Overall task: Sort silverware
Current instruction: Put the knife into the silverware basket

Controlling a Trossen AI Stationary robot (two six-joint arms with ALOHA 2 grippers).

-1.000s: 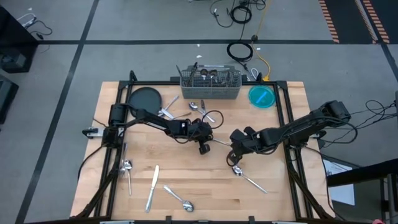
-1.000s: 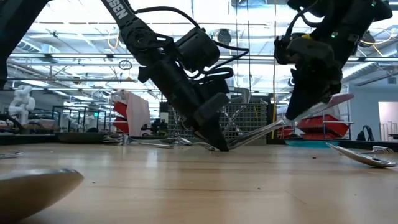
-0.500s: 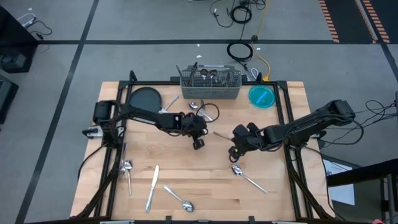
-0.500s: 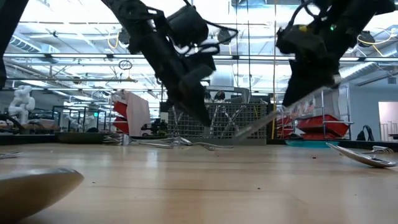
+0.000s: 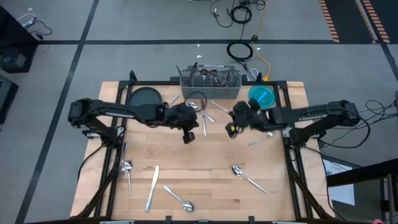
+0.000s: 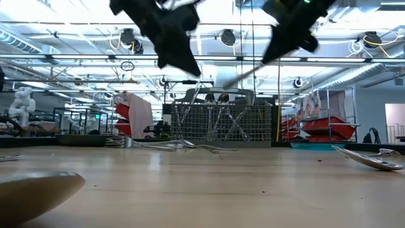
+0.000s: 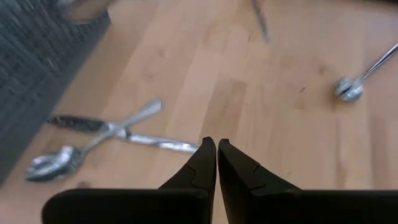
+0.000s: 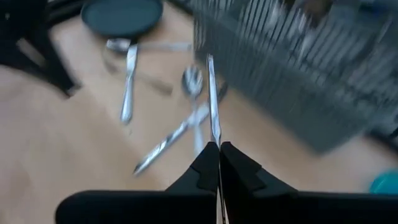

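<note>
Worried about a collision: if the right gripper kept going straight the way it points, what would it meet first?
Probably the wire-mesh caddy. The right gripper, shut on a knife, points toward it; depth is unclear.

Two dark jointed arms, black tapered gripper fingers (image 7: 202, 168).

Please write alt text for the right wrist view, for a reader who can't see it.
The right gripper is shut on a slim silver utensil that points toward the grey wire-mesh caddy. Below it on the light wooden table lie several loose silver forks and spoons, and a dark round plate sits farther off.
</note>
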